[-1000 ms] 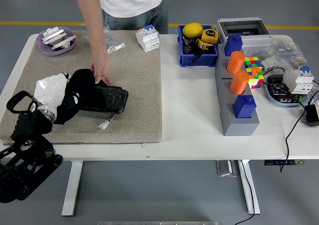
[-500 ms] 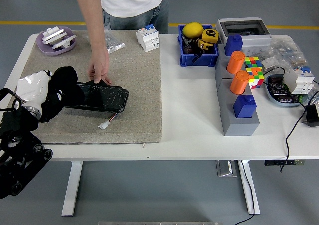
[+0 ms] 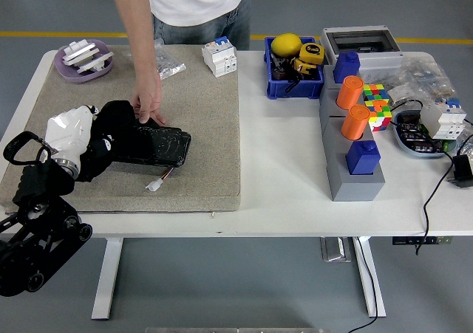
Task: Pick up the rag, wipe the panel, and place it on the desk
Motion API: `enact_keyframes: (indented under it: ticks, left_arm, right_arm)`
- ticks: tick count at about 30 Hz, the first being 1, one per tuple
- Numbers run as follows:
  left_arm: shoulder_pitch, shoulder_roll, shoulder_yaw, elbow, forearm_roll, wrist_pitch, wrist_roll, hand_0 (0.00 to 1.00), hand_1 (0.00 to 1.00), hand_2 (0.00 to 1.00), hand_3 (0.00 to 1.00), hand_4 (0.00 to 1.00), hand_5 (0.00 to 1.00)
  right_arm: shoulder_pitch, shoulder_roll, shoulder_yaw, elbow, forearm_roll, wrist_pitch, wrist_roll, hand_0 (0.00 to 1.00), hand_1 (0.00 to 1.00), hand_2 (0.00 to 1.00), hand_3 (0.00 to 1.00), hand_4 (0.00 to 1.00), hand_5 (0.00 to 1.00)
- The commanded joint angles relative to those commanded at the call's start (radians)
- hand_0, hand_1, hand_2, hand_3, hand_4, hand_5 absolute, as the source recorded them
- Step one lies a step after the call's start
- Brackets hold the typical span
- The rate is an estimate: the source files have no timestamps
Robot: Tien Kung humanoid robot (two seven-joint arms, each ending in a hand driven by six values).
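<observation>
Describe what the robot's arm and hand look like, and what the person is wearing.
The left arm is black and chunky, built of ribbed, rounded segments, with a black cable loop near the wrist. Its hand is glossy white. The person wears a white T-shirt and blue jeans; the forearm is unsleeved.

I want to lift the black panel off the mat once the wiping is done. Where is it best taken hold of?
Probably the panel's right end, coming from the right. It lies flat and long on the mat; that end is bare, while the rag under the left hand covers the left end and the person's hand presses its far edge.
</observation>
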Motion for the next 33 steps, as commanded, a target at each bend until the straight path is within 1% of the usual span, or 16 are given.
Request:
enact_keyframes:
  ticks: [3,7,10,12,17,20,24,28,33]
  left_arm:
    - [-0.018,-0.017,0.04,-0.008,-0.013,-0.001,0.002,0.194,0.292,0.506,0.564,0.471,0.002]
    - [-0.034,-0.028,0.096,-0.024,-0.025,-0.006,0.006,0.194,0.292,0.505,0.564,0.474,0.002]
    - [-0.041,-0.034,0.127,-0.039,-0.027,-0.009,0.01,0.194,0.292,0.505,0.564,0.474,0.002]
    - [-0.046,-0.036,0.153,-0.061,-0.027,-0.013,0.015,0.194,0.292,0.505,0.564,0.474,0.002]
    - [-0.056,-0.041,0.192,-0.108,-0.028,-0.017,0.022,0.194,0.291,0.503,0.562,0.481,0.002]
    - [-0.059,-0.048,0.204,-0.117,-0.029,-0.019,0.024,0.193,0.29,0.504,0.562,0.48,0.002]
    - [-0.061,-0.051,0.214,-0.115,-0.032,-0.02,0.026,0.193,0.29,0.504,0.562,0.48,0.002]
    - [-0.059,-0.053,0.21,-0.102,-0.032,-0.02,0.027,0.192,0.29,0.505,0.563,0.476,0.002]
    - [-0.053,-0.048,0.194,-0.08,-0.031,-0.018,0.026,0.193,0.29,0.505,0.563,0.475,0.002]
  right_arm:
    - [0.002,0.0,0.003,0.0,-0.003,-0.001,0.001,0.744,0.599,0.618,0.568,0.992,0.496]
    - [0.0,0.0,0.021,-0.002,-0.011,-0.002,0.0,0.745,0.599,0.619,0.568,0.994,0.501]
    - [0.0,-0.001,0.024,-0.003,-0.01,-0.001,0.0,0.745,0.599,0.619,0.568,0.994,0.501]
    - [0.0,-0.002,0.021,-0.004,-0.009,0.0,0.0,0.745,0.599,0.619,0.568,0.994,0.501]
    - [0.0,-0.002,0.023,-0.005,-0.011,0.0,0.001,0.744,0.599,0.619,0.569,0.998,0.505]
    - [0.0,-0.001,0.033,-0.006,-0.014,-0.001,0.003,0.745,0.598,0.619,0.569,0.998,0.507]
    - [-0.001,-0.002,0.037,-0.007,-0.016,-0.001,0.005,0.745,0.598,0.619,0.569,0.998,0.507]
    - [-0.002,-0.002,0.038,-0.007,-0.018,0.0,0.004,0.745,0.598,0.619,0.57,0.998,0.51]
    - [-0.002,-0.001,0.043,-0.006,-0.022,0.001,0.004,0.746,0.6,0.619,0.57,0.998,0.51]
